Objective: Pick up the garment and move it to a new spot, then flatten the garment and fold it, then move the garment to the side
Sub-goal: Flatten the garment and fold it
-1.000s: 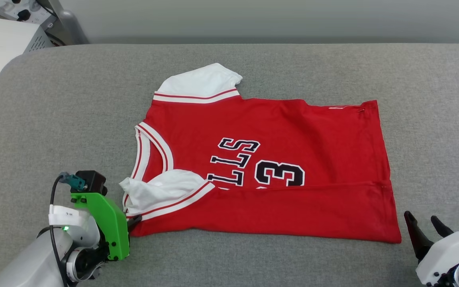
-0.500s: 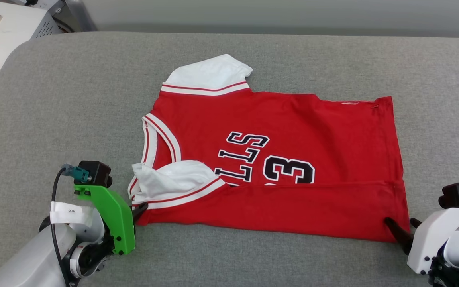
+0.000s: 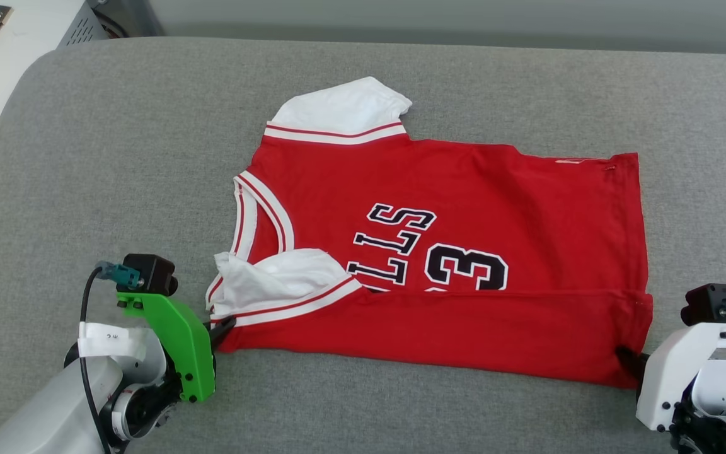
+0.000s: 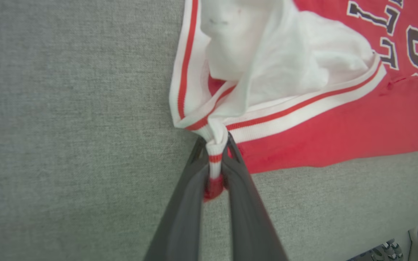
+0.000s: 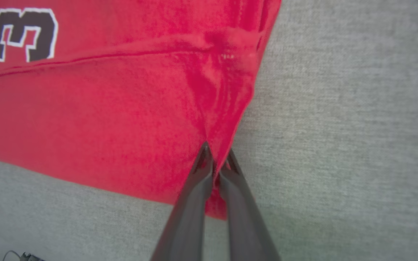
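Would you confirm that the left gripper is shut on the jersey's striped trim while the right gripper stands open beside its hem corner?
Not quite: the right gripper is shut on the hem corner of the jersey, as the right wrist view shows. The left gripper is shut on the striped trim.

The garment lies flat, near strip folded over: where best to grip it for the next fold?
On the garment, the two near corners, from the near side: striped shoulder trim (left claw shut there) and hem corner (right claw shut there). The fold should then lift evenly.
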Motion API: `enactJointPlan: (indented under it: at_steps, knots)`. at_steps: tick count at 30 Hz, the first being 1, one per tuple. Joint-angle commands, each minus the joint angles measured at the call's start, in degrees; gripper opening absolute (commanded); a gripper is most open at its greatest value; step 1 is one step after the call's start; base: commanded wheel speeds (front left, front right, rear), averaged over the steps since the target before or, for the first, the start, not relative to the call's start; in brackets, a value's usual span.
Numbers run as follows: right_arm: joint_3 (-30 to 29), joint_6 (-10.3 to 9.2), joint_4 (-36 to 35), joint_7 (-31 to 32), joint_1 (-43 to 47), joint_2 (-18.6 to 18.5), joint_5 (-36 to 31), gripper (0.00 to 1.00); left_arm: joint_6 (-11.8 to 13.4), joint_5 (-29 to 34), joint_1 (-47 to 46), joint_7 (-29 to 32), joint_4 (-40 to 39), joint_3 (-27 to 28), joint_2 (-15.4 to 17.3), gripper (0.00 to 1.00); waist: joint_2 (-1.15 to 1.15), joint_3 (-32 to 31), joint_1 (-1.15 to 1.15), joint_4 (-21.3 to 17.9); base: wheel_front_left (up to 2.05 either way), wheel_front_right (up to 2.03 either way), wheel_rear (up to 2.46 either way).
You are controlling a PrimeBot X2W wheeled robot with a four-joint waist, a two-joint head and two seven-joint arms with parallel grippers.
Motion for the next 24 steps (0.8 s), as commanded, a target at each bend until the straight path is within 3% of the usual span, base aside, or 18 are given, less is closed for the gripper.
enactJointPlan:
  at_steps: [1, 14, 24]
  knots:
    - [1.3, 0.02, 0.7, 0.3, -0.1, 0.4, -0.4, 0.0, 0.0, 0.2, 0.6, -0.6, 0.1, 0.3, 0.4, 0.0, 0.0, -1.1, 0.0, -0.6, 0.0, 0.0, 0.0]
    - [3.1, 0.02, 1.9, 0.1, 1.5, -2.8, 2.4, 0.0, 1.0, -0.8, 7.5, -2.4, -4.3, 0.2, 3.5, 0.0, 0.0, -9.8, 0.0, -1.4, 0.0, 0.0, 0.0]
    - [3.3, 0.02, 0.3, 1.0, 8.7, -3.8, 4.6, 0.0, 6.8, -2.8, 17.3, -3.0, -13.0, 0.5, 7.7, 0.0, 0.0, -14.8, 0.0, -1.2, 0.0, 0.0, 0.0]
